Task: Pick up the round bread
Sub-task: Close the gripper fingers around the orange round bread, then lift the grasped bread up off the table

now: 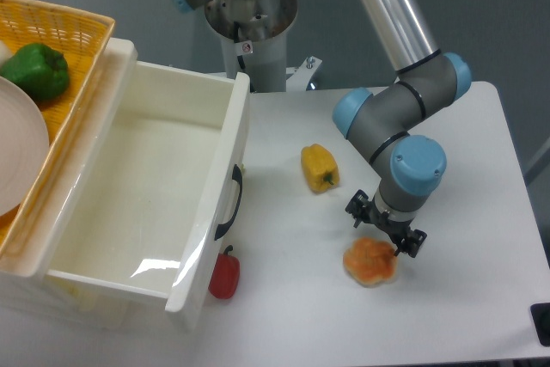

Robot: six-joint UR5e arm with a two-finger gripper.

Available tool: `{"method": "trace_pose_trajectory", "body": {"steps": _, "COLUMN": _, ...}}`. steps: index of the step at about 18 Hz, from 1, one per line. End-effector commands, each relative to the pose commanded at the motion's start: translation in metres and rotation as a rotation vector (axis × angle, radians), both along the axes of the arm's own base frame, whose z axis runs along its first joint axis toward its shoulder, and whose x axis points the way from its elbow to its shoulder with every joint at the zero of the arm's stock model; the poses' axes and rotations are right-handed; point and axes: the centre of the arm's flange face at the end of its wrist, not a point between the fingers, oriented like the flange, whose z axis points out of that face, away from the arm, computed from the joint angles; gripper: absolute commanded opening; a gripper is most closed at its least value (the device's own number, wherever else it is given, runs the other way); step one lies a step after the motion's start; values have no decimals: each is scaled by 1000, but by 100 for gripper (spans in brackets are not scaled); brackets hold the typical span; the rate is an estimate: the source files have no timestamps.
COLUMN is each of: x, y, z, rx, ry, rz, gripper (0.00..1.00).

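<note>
Jaws: gripper (386,236) low over the round bread (369,262), fingertips visible; wide open, not clasping it.
Drawer (129,186): white, open, at nine o'clock.
Basket (73,27): cut off at upper left, green pepper (36,70) inside.
Yellow pepper (319,168): eleven o'clock of the bread, apart.
Red pepper (224,274): touching the drawer front.

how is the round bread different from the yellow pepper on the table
The round bread is flat, wide and orange-golden with a lobed top; the yellow pepper is blockier, taller and plain bright yellow. The bread lies right under the gripper, partly covered by it, while the pepper lies out in the open, further back and nearer the white drawer. Both rest directly on the white table, outside the drawer.
</note>
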Motion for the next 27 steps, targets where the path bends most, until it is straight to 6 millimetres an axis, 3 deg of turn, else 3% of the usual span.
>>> {"method": "trace_pose_trajectory", "body": {"steps": 2, "x": 0, "y": 0, "z": 0, "rx": 1, "ry": 1, "rz": -2, "gripper": 65}}
{"method": "trace_pose_trajectory", "body": {"steps": 6, "x": -2, "y": 0, "z": 5, "rx": 6, "ry": 9, "rz": -12, "gripper": 10}}
{"method": "trace_pose_trajectory", "body": {"steps": 7, "x": -4, "y": 1, "z": 7, "rx": 9, "ry": 13, "rz": -11, "gripper": 5}}
{"method": "trace_pose_trajectory", "body": {"steps": 15, "x": -20, "y": 1, "z": 32, "rx": 27, "ry": 40, "rz": -5, "gripper": 0}}
{"method": "trace_pose_trajectory", "body": {"steps": 20, "x": -52, "y": -1, "z": 78, "rx": -13, "ry": -20, "rz": -107, "gripper": 0}}
{"method": "trace_pose_trajectory", "body": {"steps": 27, "x": -83, "y": -9, "z": 125, "rx": 67, "ry": -67, "rz": -78, "gripper": 0}}
